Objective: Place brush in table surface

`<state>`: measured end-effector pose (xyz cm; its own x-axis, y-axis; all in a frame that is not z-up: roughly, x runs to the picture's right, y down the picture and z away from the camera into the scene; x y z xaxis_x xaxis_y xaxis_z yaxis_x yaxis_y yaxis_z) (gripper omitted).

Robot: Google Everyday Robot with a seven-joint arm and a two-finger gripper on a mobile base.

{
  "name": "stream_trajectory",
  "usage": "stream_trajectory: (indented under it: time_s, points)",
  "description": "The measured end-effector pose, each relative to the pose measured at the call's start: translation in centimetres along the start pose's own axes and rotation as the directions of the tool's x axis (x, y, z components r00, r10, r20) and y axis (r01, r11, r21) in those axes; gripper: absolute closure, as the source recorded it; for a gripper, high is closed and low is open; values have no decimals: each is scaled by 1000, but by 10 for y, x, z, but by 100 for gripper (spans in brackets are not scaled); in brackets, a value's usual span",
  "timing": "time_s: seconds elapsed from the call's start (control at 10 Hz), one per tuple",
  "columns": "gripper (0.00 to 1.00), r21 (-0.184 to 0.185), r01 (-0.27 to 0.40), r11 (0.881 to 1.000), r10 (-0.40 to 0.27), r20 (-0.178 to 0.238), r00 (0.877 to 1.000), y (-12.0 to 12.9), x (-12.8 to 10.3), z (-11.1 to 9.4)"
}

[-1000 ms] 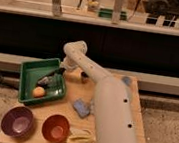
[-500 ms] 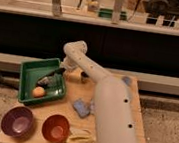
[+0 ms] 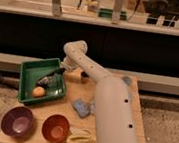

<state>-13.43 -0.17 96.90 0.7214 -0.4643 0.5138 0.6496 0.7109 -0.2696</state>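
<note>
The brush (image 3: pixel 45 80) shows as a slim dark shape with a greyish end, lying inside the green tray (image 3: pixel 30 67) at the table's back left. My gripper (image 3: pixel 66 72) is down in the tray, right over the brush's dark handle, and I cannot tell whether it touches it. The white arm (image 3: pixel 105 109) reaches from the front right across the light-brown wooden table surface (image 3: pixel 82 90) to the tray and hides much of the table's right side.
An orange ball (image 3: pixel 38 91) lies in the tray's front part. A purple bowl (image 3: pixel 19 121) and an orange bowl (image 3: pixel 56 127) stand at the front. A pale yellow object (image 3: pixel 81 138) lies at the front beside the orange bowl, a blue sponge (image 3: pixel 81 106) mid-table and a small dark object (image 3: pixel 83 76) near the back.
</note>
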Motion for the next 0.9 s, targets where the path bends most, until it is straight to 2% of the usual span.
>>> stream_trajectory:
  time_s: [0.9]
  points:
    - [100, 0, 0, 1000, 0, 0, 1000, -1, -1, -4]
